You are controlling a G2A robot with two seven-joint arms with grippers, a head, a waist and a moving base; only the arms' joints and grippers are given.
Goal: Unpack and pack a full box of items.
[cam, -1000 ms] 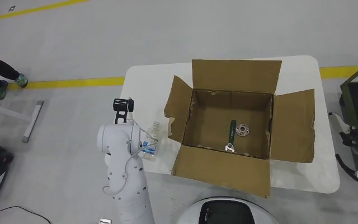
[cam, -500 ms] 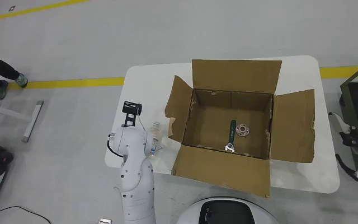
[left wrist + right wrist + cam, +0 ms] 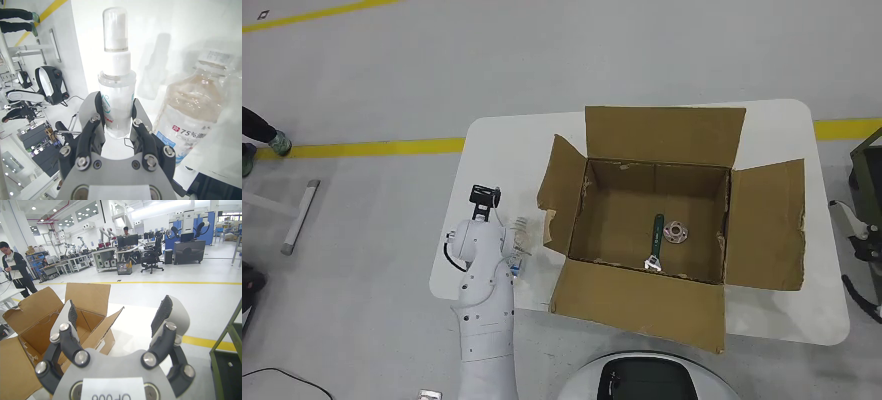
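Two bottles left of the box: left gripper (image 3: 116,108) clamped on spray bottle (image 3: 115,89); larger clear bottle (image 3: 189,113) just beside it on table (image 3: 502,150). Open cardboard box (image 3: 657,300) holds green wrench (image 3: 656,242) and round fitting (image 3: 675,232). Right gripper (image 3: 118,306) spread wide.

Pretty bright all round, light from ceiling lamps (image 3: 33,208). Left wrist view is blown out, the counter (image 3: 170,19) glares white, and the spray bottle (image 3: 116,79) throws a soft grey shadow on it. Wrist views bend at the edges.
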